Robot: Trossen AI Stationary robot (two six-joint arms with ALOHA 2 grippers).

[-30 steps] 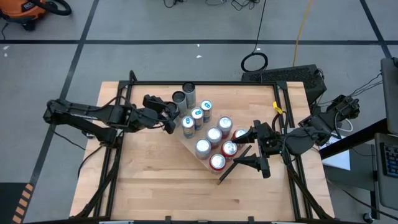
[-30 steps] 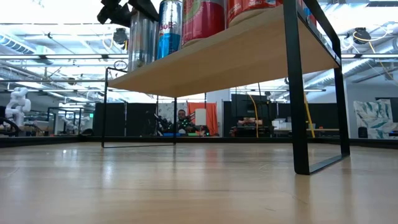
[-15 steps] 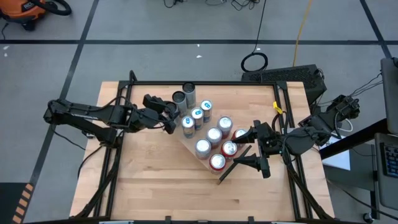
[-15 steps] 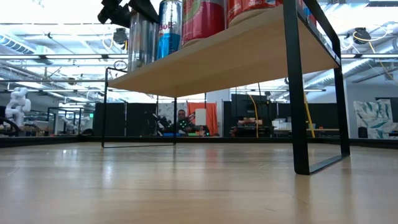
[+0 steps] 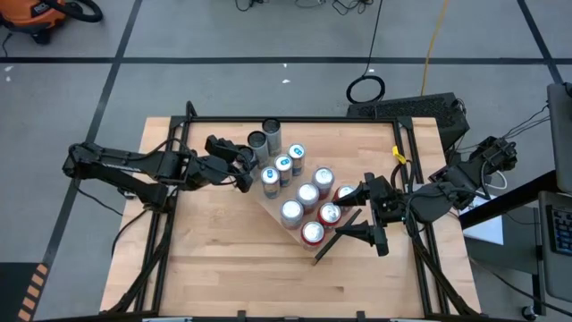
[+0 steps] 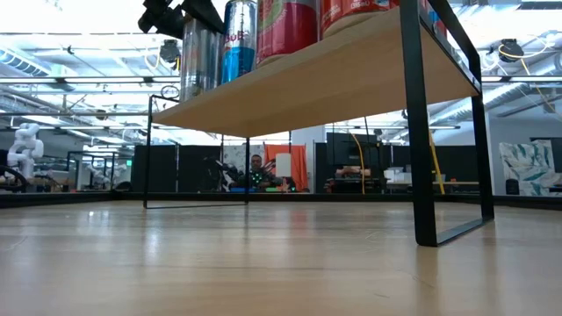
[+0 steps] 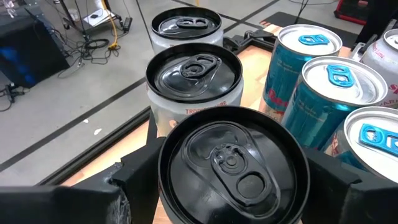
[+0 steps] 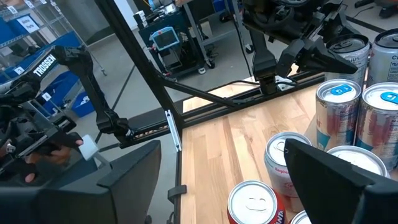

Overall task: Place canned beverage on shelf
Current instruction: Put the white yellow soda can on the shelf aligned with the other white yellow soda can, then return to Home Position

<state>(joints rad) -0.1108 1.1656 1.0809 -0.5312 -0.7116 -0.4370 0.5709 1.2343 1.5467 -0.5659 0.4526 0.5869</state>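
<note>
1. Presently the left gripper (image 5: 243, 174) clasps a black-topped can (image 7: 231, 163) at the shelf's (image 5: 273, 213) end.
2. Eleven or so cans stand on that shelf.
3. Right gripper (image 5: 356, 215) hangs spread, empty, beside the red cans (image 5: 313, 233).

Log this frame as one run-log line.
left gripper: around black-topped can at shelf | right gripper: open, empty, beside red cans

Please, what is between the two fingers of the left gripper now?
In the left wrist view, a black-topped can stands between the left gripper's fingers, in line with two more black-topped cans beyond it on the shelf.
</note>
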